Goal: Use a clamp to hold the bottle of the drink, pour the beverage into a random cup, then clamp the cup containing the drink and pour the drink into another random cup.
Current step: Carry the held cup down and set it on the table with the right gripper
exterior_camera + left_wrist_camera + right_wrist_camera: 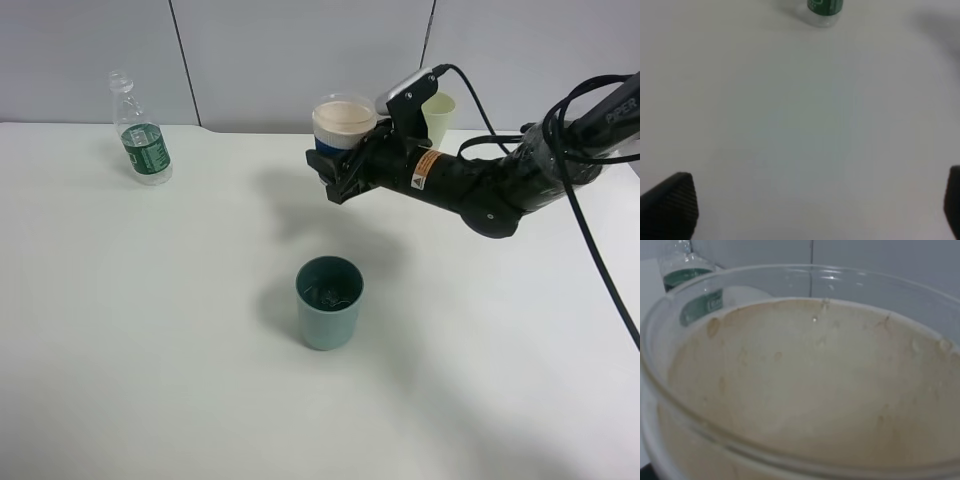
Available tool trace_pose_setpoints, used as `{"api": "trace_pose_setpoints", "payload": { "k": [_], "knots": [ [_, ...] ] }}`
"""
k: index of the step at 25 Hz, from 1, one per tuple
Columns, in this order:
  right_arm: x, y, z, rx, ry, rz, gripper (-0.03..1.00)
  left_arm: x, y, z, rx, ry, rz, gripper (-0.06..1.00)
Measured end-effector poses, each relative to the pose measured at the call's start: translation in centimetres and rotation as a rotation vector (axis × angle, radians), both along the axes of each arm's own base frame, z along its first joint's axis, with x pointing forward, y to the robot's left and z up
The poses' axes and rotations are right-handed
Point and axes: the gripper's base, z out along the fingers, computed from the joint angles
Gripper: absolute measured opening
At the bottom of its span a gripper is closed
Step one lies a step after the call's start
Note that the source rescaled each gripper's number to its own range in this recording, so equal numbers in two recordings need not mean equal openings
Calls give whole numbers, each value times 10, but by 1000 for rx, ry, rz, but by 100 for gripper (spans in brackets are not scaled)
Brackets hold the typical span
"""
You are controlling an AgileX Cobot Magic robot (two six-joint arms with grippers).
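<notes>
My right gripper [338,172] is shut on a cream cup with a blue band [342,124] and holds it upright in the air, above and behind the teal cup [329,301]. The right wrist view is filled by the held cup's inside [805,390], which looks wet with droplets. The teal cup stands upright mid-table with a little liquid at its bottom. The clear bottle with a green label [141,142] stands uncapped at the far left; its base shows in the left wrist view [824,10]. My left gripper [815,205] hangs open over bare table, out of the exterior view.
A pale yellow-green cup [439,117] stands at the back of the table behind my right arm [500,180]. A black cable [600,260] trails down from the right arm over the table's right side. The white table [150,330] meets a grey wall at the back.
</notes>
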Motion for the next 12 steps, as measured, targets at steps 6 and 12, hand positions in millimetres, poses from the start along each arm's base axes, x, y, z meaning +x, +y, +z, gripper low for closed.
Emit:
{"api": "trace_pose_setpoints", "payload": {
  "k": [6,12],
  "knots": [
    [-4,3,-22,-118,-73,76,0,0,0,0,0,0,0,100],
    [-3,-3,-38,-84,-86,77,0,0,0,0,-4,0,-3,100]
  ]
}}
